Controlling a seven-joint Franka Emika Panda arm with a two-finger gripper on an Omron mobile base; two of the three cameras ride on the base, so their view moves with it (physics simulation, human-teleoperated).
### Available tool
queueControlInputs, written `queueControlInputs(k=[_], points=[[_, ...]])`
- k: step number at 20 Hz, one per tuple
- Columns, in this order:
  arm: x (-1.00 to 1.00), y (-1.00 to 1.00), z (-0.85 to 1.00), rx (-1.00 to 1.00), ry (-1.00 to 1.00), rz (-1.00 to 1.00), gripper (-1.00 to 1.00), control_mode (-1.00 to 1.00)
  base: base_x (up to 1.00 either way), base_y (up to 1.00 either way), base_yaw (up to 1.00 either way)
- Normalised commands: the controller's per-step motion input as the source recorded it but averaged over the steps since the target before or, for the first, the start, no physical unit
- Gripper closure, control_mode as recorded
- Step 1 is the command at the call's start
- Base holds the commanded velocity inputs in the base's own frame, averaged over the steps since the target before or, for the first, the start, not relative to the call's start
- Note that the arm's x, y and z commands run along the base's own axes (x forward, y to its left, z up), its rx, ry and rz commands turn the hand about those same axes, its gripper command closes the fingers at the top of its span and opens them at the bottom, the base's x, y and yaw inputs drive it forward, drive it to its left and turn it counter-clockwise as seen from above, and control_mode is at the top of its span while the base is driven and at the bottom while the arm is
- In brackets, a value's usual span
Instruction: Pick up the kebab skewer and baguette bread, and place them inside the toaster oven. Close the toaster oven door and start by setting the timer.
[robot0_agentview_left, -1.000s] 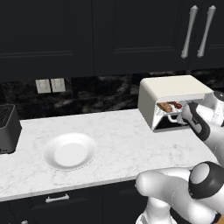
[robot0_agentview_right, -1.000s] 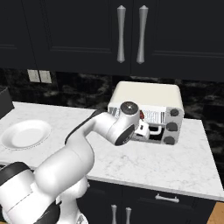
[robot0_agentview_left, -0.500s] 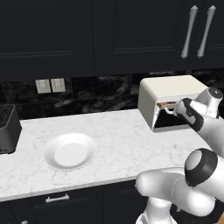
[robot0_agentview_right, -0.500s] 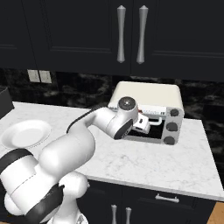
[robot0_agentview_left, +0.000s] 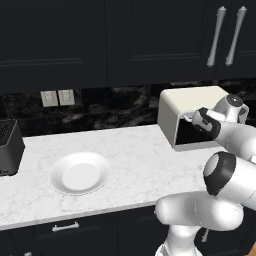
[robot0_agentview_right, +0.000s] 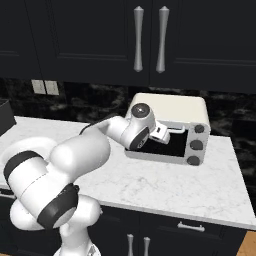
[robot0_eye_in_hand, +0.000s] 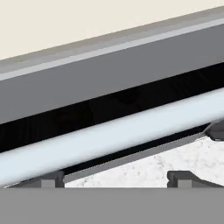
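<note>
At the bottom of the hand view, the gripper (robot0_eye_in_hand: 118, 177) is sitting just under the pale handle bar (robot0_eye_in_hand: 109, 135) of the toaster oven door (robot0_eye_in_hand: 113, 83), fingertips apart and seemingly gripping nothing. Right of centre in the right base view, the toaster oven (robot0_agentview_right: 172, 107) is standing on the marble counter (robot0_agentview_right: 165, 185).

The left base view looks forward and down from behind the arm, on its left. The right base view does the same from the right. Both show the counter (robot0_agentview_left: 125, 150) and oven (robot0_agentview_right: 170, 112). The hand view sits very close to the door (robot0_eye_in_hand: 109, 83).
</note>
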Motion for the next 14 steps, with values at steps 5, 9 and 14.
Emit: queueControlInputs(k=[5,9,14], points=[[0.52,0.29,0.00,0.01,0.00,-0.10,-1.00,-1.00,0.00,0.00,0.00],[0.18,0.20,0.00,0.02,0.00,-0.09,-1.00,-1.00,0.00,0.00,0.00],[-0.03,0.06,0.00,0.01,0.00,-0.06,-1.00,-1.00,0.00,0.00,0.00]])
